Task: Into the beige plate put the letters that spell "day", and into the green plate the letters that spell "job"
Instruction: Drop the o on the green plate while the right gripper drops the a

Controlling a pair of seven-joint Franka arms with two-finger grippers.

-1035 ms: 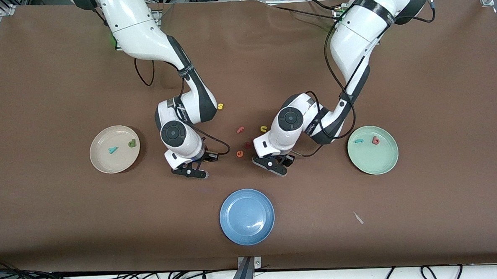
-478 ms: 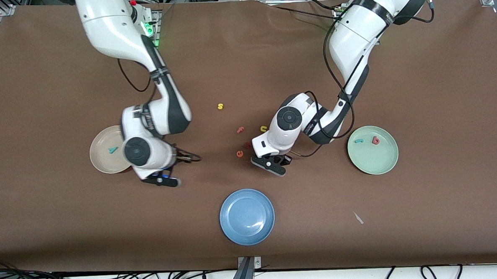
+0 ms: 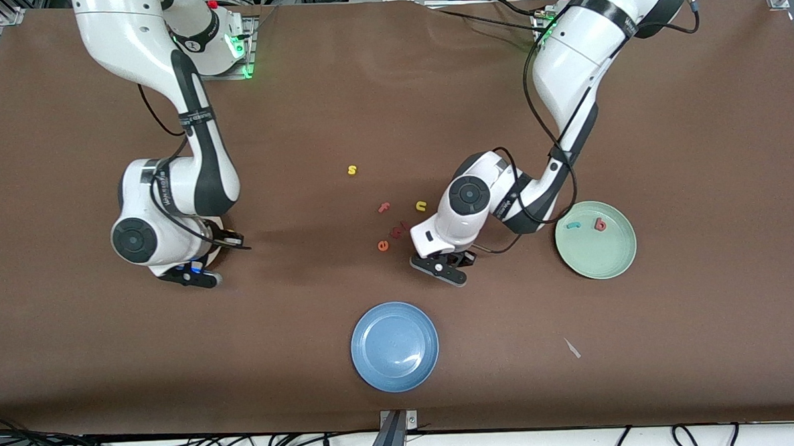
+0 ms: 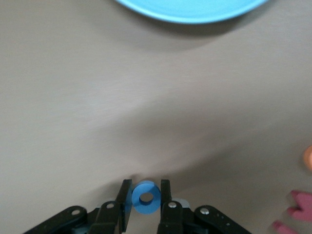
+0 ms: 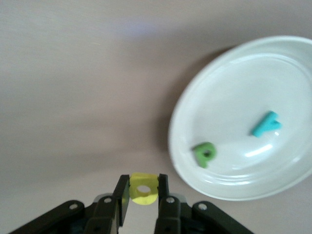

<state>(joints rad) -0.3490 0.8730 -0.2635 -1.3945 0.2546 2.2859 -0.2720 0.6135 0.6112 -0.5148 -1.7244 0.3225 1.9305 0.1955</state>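
Left gripper point(image 4: 146, 202) clamped on blue o point(image 4: 146, 198), over bare table beside loose letters, near blue plate point(image 3: 394, 346). Right gripper point(image 5: 143, 195) pinching yellow a point(image 5: 143, 188) just off beige plate point(image 5: 243, 119); green d point(image 5: 204, 153), teal y point(image 5: 265, 124) inside. Green plate point(image 3: 596, 261): teal j point(image 3: 573, 226), red b point(image 3: 599, 224). Several loose letters mid-table.

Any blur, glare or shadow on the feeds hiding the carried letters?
Front view: even light, soft arm shadows on the cloth, right arm covers the beige plate. Left wrist view: colours washed pale, blue o crisp in the left gripper, blue plate rim soft. Right wrist view: yellow a clear in the right gripper; beige plate reads white with a glare streak.
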